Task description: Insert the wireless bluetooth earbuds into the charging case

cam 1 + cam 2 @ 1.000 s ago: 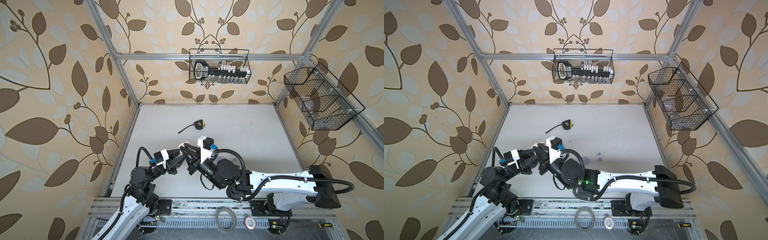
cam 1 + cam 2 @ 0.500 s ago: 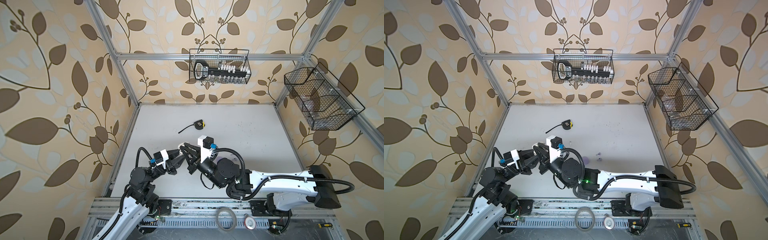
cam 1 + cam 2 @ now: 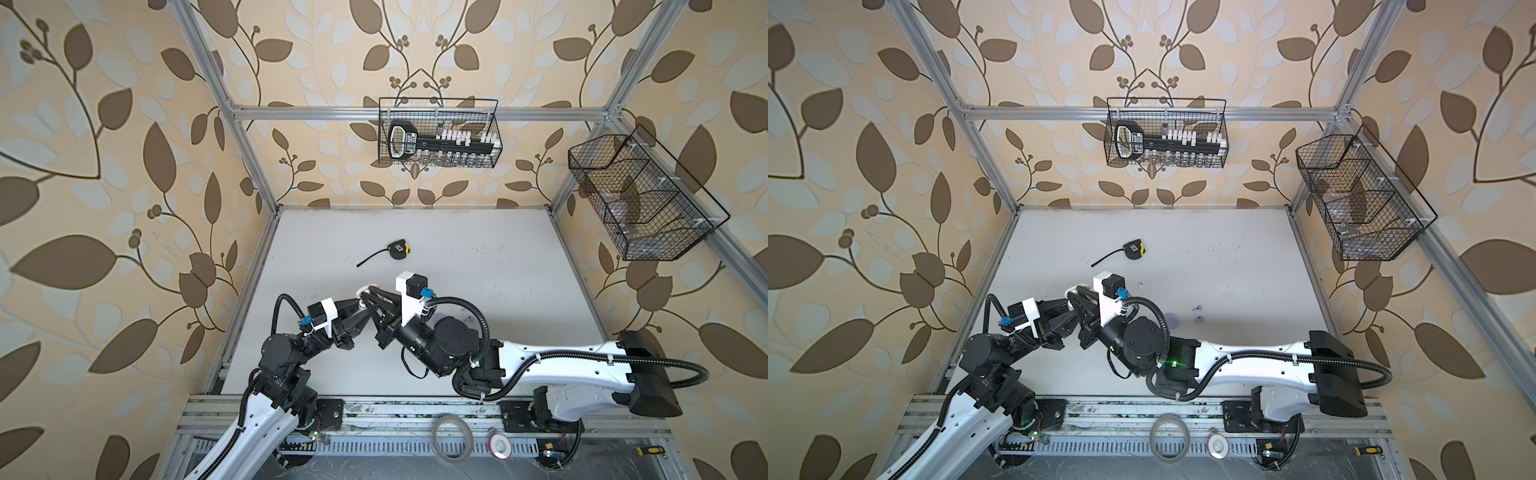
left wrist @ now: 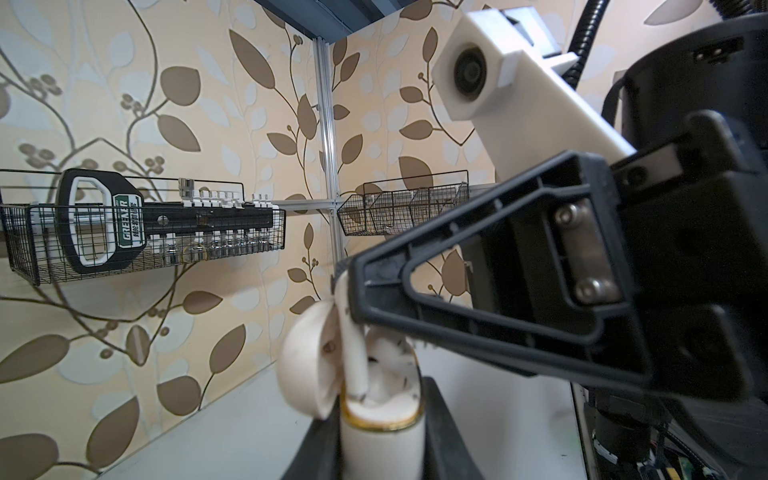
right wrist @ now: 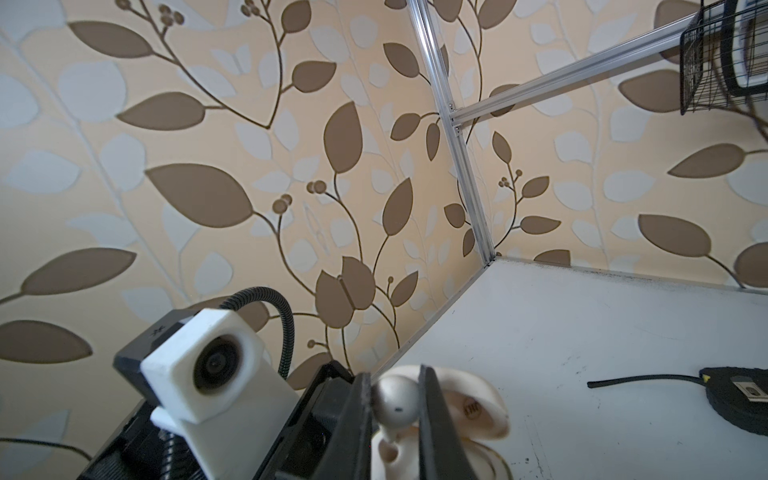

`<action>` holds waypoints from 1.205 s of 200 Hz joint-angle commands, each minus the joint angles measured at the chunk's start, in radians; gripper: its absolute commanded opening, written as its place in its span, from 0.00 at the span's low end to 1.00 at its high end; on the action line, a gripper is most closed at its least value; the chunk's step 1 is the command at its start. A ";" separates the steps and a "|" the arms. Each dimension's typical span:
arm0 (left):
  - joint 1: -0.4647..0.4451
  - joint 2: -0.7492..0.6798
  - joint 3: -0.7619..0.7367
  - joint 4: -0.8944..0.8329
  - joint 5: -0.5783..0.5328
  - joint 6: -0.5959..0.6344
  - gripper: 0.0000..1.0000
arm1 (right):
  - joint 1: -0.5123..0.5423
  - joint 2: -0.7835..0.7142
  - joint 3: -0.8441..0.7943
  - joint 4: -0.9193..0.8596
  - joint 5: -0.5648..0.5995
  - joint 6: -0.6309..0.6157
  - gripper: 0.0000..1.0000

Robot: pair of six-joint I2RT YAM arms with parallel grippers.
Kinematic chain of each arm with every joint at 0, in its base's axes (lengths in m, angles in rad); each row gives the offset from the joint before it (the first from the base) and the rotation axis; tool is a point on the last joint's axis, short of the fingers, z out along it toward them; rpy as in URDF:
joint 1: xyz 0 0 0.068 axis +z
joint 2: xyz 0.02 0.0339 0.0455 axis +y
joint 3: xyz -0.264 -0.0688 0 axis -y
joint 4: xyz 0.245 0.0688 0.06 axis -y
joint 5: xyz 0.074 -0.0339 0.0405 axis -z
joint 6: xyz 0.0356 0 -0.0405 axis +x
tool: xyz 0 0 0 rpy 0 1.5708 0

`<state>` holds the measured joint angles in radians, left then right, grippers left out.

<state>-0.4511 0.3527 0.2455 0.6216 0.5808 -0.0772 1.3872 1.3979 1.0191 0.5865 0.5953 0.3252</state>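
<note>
Left gripper (image 3: 360,306) clamps the open cream case (image 4: 381,451) over the desk's (image 3: 478,257) left half. The right gripper (image 5: 394,411) pinches a cream bud (image 5: 390,397), its stem seemingly entering a socket, not seated. Lavender buds (image 3: 1196,308) and a white bud (image 3: 1140,286) lie loose mid-desk.

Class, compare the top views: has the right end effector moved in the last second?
No. The right end effector stays put, as far from the tape measure as before, pinching a cream earbud at the open case.
</note>
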 commanded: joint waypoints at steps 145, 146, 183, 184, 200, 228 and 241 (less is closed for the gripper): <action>-0.003 -0.034 0.023 0.063 -0.003 -0.014 0.00 | 0.003 0.006 -0.015 -0.078 -0.014 -0.013 0.19; -0.003 -0.034 0.023 0.063 -0.003 -0.013 0.00 | 0.003 0.005 -0.014 -0.080 -0.014 -0.013 0.20; -0.002 -0.035 0.030 0.052 0.005 -0.006 0.00 | 0.003 -0.017 0.000 -0.109 -0.001 -0.035 0.33; -0.002 -0.035 0.029 0.051 0.005 -0.006 0.00 | 0.004 -0.019 0.000 -0.111 0.000 -0.038 0.34; -0.002 -0.033 0.033 0.033 0.018 0.008 0.00 | 0.007 -0.045 0.014 -0.151 0.007 -0.051 0.40; -0.003 -0.035 0.040 -0.022 0.032 0.047 0.00 | 0.025 -0.137 0.011 -0.229 0.045 -0.081 0.45; -0.003 -0.034 0.043 -0.038 0.046 0.064 0.00 | 0.027 -0.184 0.003 -0.264 0.053 -0.083 0.45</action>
<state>-0.4511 0.3325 0.2455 0.5522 0.5785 -0.0650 1.4075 1.3109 1.0088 0.4118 0.5888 0.2760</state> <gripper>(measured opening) 0.252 0.452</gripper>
